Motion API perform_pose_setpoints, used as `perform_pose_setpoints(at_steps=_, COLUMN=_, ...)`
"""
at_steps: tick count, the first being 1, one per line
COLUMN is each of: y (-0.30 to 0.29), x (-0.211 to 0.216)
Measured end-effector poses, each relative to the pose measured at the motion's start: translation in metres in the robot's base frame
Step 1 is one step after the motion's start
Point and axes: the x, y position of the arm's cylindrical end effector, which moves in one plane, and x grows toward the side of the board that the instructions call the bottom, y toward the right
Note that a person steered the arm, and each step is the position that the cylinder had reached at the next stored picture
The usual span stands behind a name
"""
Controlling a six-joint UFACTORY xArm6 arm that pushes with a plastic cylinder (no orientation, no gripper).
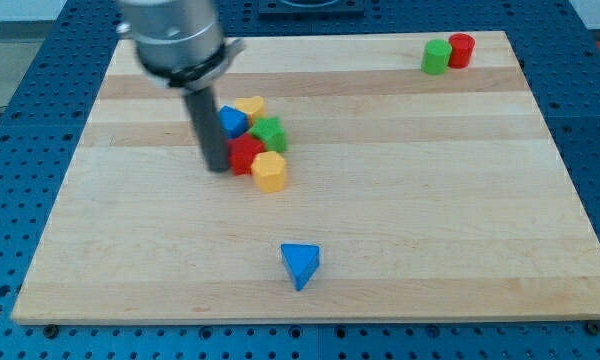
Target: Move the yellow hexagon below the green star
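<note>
The yellow hexagon [270, 172] lies near the board's middle, at the lower right of a tight cluster. The green star [269, 133] sits just above it, with a red block [245, 154] to the hexagon's upper left touching both. My tip [217, 166] rests on the board just left of the red block, about a block's width left of the hexagon. A blue block [232, 121] and a yellow block [250, 105] sit at the cluster's top.
A blue triangle [301, 265] lies alone toward the view's bottom. A green cylinder [436, 56] and a red cylinder [461, 49] stand together at the top right. The wooden board [430, 200] ends on all sides within view.
</note>
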Motion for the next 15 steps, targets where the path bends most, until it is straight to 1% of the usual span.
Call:
perform_pose_setpoints(at_steps=1, y=-0.004, x=0.000)
perform_pose_setpoints(at_steps=2, y=-0.038, x=0.029)
perform_pose_setpoints(at_steps=3, y=-0.039, x=0.048)
perform_pose_setpoints(at_steps=4, y=0.021, x=0.046)
perform_pose_setpoints(at_steps=7, y=0.035, x=0.018)
perform_pose_setpoints(at_steps=8, y=0.027, x=0.035)
perform_pose_setpoints(at_steps=9, y=0.025, x=0.093)
perform_pose_setpoints(at_steps=10, y=0.055, x=0.095)
perform_pose_setpoints(at_steps=11, y=0.057, x=0.086)
perform_pose_setpoints(at_steps=12, y=0.050, x=0.051)
perform_pose_setpoints(at_steps=13, y=0.046, x=0.039)
perform_pose_setpoints(at_steps=14, y=0.046, x=0.039)
perform_pose_setpoints(at_steps=15, y=0.046, x=0.097)
